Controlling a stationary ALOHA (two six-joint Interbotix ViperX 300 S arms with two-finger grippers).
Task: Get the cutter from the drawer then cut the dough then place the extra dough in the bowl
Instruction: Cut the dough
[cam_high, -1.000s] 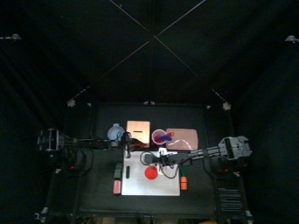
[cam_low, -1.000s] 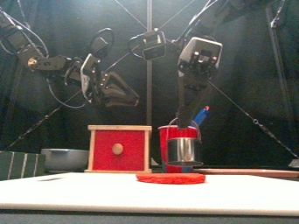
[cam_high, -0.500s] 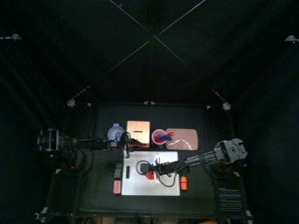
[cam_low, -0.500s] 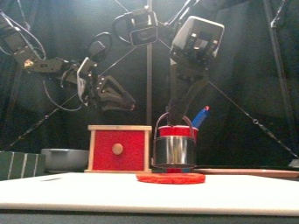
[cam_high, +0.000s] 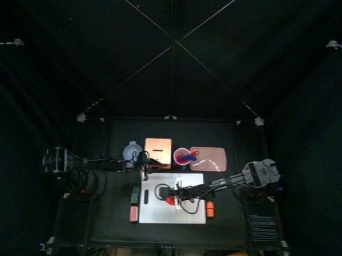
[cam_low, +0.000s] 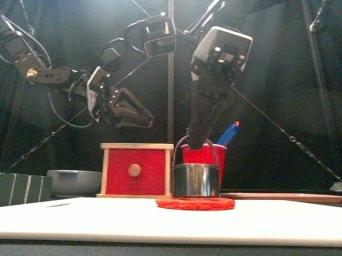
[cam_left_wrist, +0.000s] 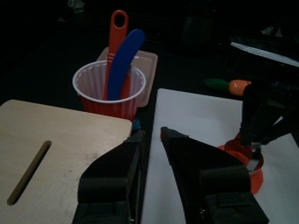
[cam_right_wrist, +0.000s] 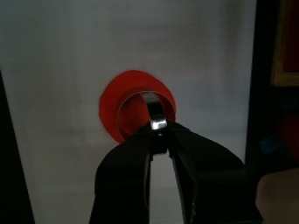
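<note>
No text, label, brand, number or sign can be read in any of the views.
</note>
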